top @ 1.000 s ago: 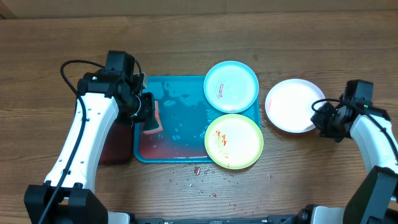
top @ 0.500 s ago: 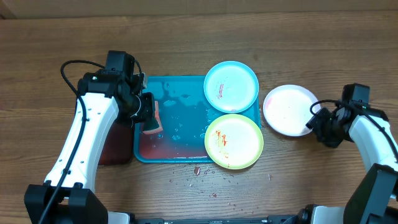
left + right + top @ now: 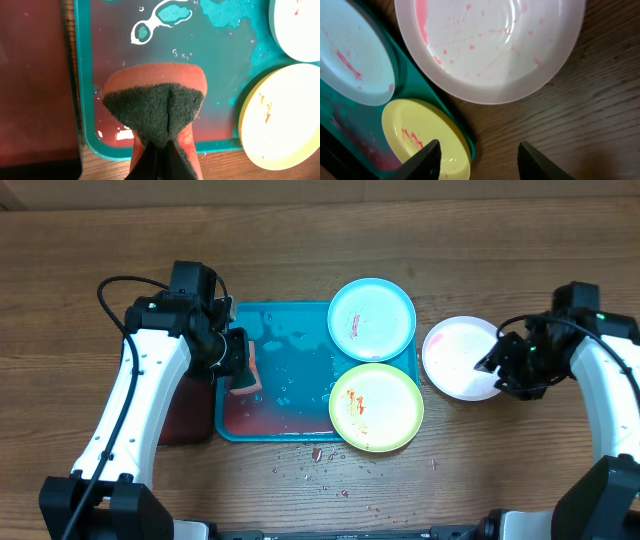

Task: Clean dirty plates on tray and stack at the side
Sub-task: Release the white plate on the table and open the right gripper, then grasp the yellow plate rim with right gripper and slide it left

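Observation:
The teal tray (image 3: 290,350) holds a wet film and pink-red water. A light blue plate (image 3: 372,318) and a yellow-green plate (image 3: 376,407), both red-smeared, rest on its right end. The white plate (image 3: 455,355), faintly pink-streaked, lies flat on the table just right of the tray. My left gripper (image 3: 243,370) is shut on an orange sponge (image 3: 155,107) with a dark scouring face, over the tray's left end (image 3: 225,55). My right gripper (image 3: 492,368) hangs open over the white plate's right rim. Its fingers (image 3: 427,157) have only table between them, beside the white plate (image 3: 490,45).
A dark maroon tray (image 3: 185,415) lies under my left arm, against the teal tray's left side. Red crumbs and droplets (image 3: 320,455) dot the table in front of the teal tray. Bare wood lies right of and behind the white plate.
My right gripper has opened and let go of the white plate, which slid left toward the tray and now lies free. The left arm and sponge have not moved.

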